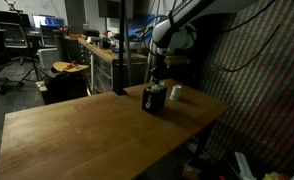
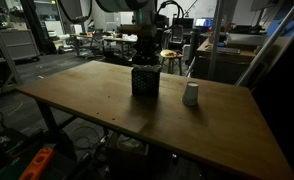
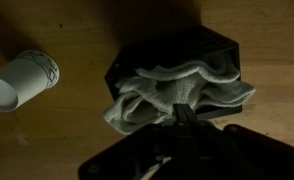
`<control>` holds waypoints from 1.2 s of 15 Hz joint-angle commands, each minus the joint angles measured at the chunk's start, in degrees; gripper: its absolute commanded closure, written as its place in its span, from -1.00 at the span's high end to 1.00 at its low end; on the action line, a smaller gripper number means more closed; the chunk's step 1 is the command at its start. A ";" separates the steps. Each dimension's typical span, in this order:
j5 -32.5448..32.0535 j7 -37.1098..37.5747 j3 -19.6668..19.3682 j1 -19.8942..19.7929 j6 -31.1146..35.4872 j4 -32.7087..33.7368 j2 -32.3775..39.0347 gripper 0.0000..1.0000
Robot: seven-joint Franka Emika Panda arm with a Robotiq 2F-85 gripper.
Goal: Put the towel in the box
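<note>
In the wrist view the light grey towel (image 3: 177,88) sits bunched in the mouth of the dark box (image 3: 212,48), and its folds spill over the rim on the near and left sides. My gripper (image 3: 177,116) comes in from the bottom of this view. Its fingers are pinched together on a fold of the towel at the box's near edge. In both exterior views the gripper (image 1: 155,76) (image 2: 144,58) stands straight above the box (image 1: 152,99) (image 2: 144,81) on the wooden table.
A small white cup (image 3: 22,80) (image 1: 175,93) (image 2: 191,94) stands on the wooden table (image 1: 87,135) (image 2: 87,95) close beside the box. Chairs, desks and workshop clutter (image 1: 72,60) fill the room behind the table. A patterned wall (image 1: 262,60) rises beside it.
</note>
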 commanded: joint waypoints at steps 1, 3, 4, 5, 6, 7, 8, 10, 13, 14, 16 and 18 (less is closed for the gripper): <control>-1.32 0.36 -0.39 -0.14 0.43 -0.63 -2.83 -0.91; -0.98 -0.49 -0.50 -0.49 0.62 -0.03 -2.62 -0.91; -0.94 -0.55 -0.65 -0.66 0.71 0.25 -2.37 -0.91; -0.71 -0.77 -0.80 -0.93 0.81 0.54 -1.96 -0.91; -0.53 -0.92 -0.93 -1.13 0.85 0.62 -1.72 -0.91; -0.30 -1.14 -1.03 -1.38 0.89 0.65 -1.47 -0.91; -0.24 -1.19 -1.10 -1.61 0.91 0.70 -1.23 -0.91; -0.01 -1.20 -1.03 -1.88 0.86 0.62 -0.66 -0.91; -0.42 -0.88 -0.72 -1.66 0.72 0.80 0.37 -0.91; -0.66 -0.75 -0.61 -1.47 0.51 1.07 0.69 -0.91; -0.76 -0.57 -0.31 -1.18 0.29 1.36 1.25 -0.91; -0.86 -0.45 0.00 -0.86 0.37 1.27 1.99 -0.91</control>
